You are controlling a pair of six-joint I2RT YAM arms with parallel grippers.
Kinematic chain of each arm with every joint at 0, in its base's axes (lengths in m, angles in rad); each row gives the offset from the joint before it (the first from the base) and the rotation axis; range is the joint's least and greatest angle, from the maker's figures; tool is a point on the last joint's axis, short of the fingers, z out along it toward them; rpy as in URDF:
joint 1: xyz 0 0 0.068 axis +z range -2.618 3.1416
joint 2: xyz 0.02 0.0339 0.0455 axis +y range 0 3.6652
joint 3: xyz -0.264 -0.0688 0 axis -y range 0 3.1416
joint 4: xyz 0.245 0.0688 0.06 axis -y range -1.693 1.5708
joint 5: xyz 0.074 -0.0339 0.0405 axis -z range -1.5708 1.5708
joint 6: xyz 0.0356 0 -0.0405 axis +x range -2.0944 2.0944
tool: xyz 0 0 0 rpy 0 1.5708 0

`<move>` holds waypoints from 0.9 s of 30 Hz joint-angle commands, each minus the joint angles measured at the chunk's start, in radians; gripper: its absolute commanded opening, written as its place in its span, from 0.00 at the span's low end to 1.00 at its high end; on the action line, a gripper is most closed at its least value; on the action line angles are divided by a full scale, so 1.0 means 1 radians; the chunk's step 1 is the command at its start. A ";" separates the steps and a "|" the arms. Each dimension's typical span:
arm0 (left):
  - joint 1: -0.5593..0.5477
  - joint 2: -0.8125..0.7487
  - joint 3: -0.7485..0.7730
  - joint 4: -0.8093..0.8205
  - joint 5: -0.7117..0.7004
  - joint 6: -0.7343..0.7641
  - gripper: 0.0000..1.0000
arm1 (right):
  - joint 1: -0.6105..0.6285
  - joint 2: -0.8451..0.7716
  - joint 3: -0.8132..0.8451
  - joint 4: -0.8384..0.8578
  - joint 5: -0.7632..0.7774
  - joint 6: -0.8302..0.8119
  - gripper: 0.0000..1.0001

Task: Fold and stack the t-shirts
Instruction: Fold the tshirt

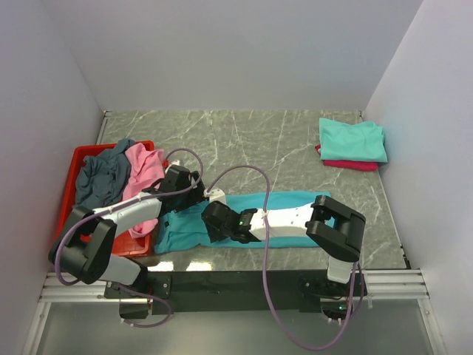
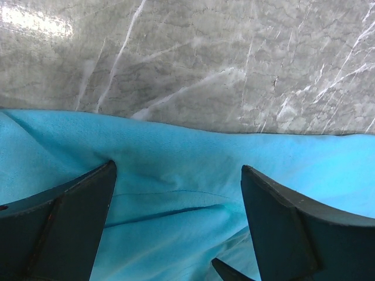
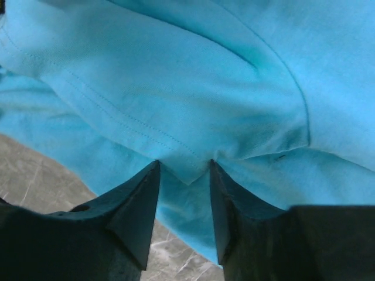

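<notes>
A bright turquoise t-shirt (image 1: 288,203) lies stretched across the near part of the marble table. My left gripper (image 1: 194,198) hovers open over the shirt's far edge, and in the left wrist view its jaws (image 2: 177,167) stand wide with cloth (image 2: 176,175) below them. My right gripper (image 1: 211,222) is at the shirt's left end. In the right wrist view its jaws (image 3: 184,162) stand partly apart, with a stitched hem corner of the turquoise cloth (image 3: 176,76) lying between the tips. A mint-green shirt (image 1: 353,139) lies folded on a crimson one (image 1: 347,164) at the far right.
A red plastic tray (image 1: 74,159) at the left holds a crumpled slate-grey shirt (image 1: 103,174) and a pink shirt (image 1: 144,174) that hangs over its rim. White walls close in the table on three sides. Purple cables loop above the arms.
</notes>
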 commanded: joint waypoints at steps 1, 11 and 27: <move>-0.005 0.000 0.023 0.033 0.004 0.023 0.93 | 0.007 0.007 0.042 -0.003 0.050 0.000 0.45; -0.003 -0.014 0.023 0.014 -0.016 0.034 0.93 | 0.007 0.036 0.064 -0.038 0.024 -0.008 0.10; -0.002 0.000 0.027 0.007 -0.014 0.057 0.94 | 0.008 -0.062 0.065 -0.240 -0.072 -0.058 0.05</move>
